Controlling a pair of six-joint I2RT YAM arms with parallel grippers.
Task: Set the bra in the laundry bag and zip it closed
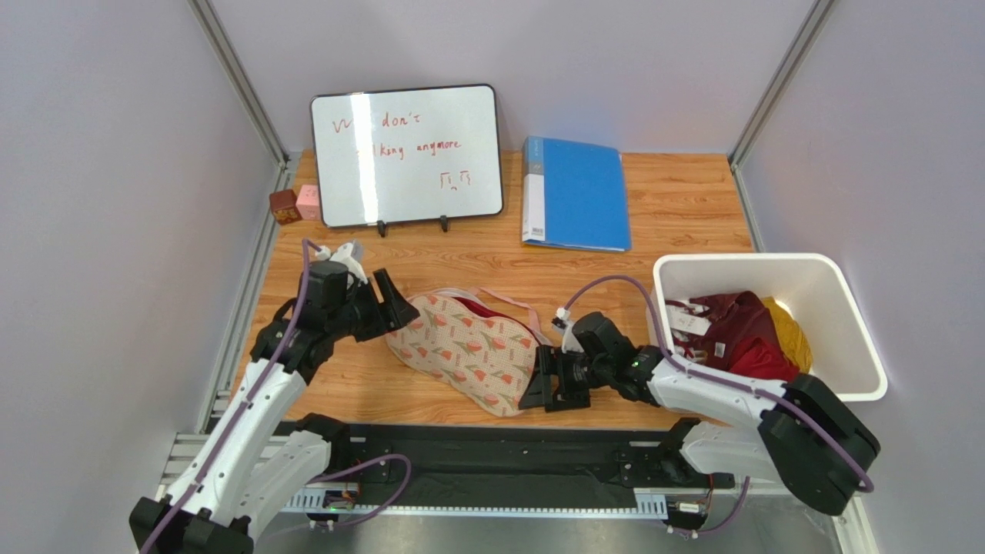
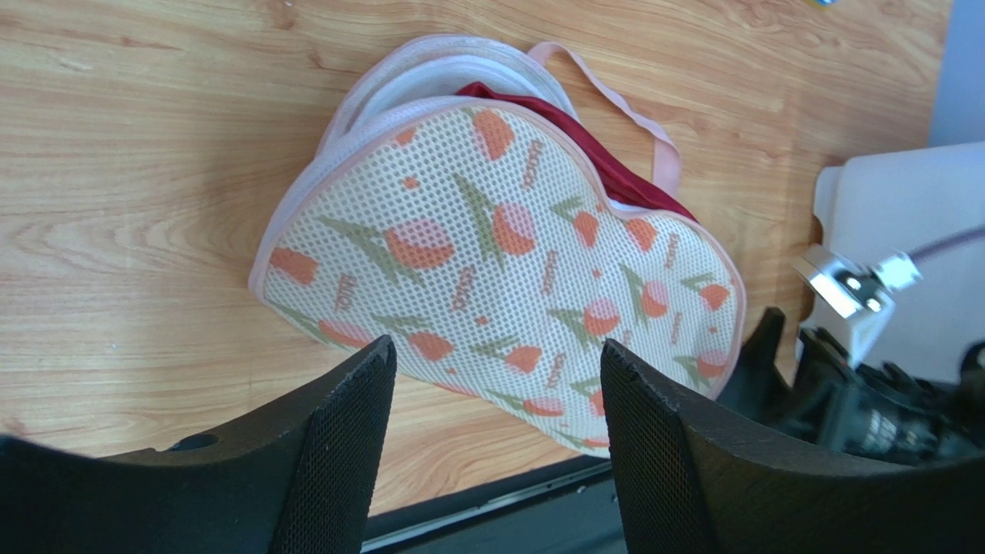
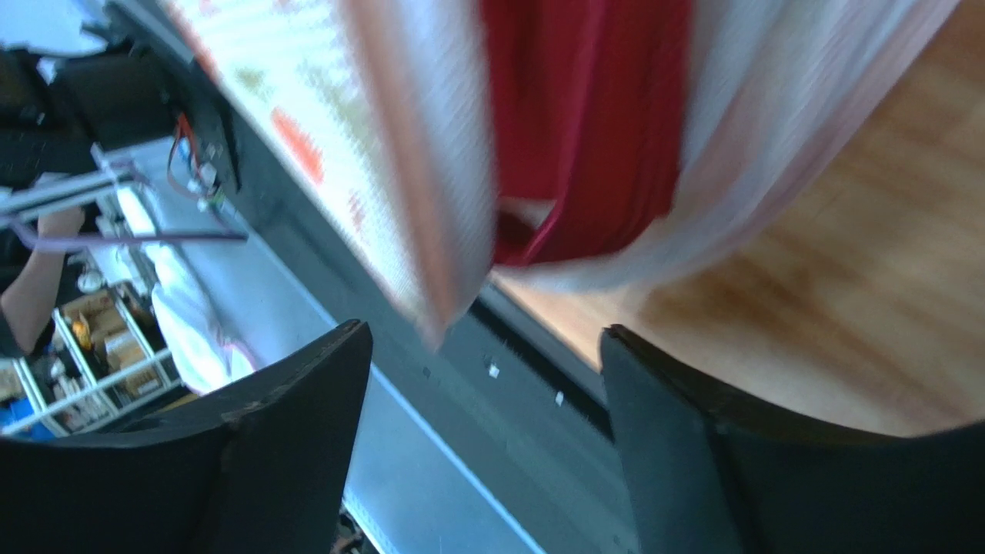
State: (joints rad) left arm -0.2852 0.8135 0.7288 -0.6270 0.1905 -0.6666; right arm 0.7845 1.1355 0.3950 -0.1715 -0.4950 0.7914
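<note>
Here, the laundry bag [image 1: 468, 346] is lying near the front edge of the wooden table [image 1: 682, 214], its mouth gaping toward the back and the bra [image 2: 578, 133] showing dark red inside. The left gripper [image 2: 497, 381] is hovering just beside the bag's left end, fingers spread and holding nothing. The right gripper [image 3: 483, 346] is facing the bag's right end, fingers spread around its pink-trimmed rim without pinching it. Bare wood is lying open behind the bag, and the white bin [image 1: 861, 346] is standing well apart on the right.

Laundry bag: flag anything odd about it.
The laundry bag gapes unzipped along its far edge, the dark red bra showing in the opening, and a pink strap trails out onto the table.
</note>
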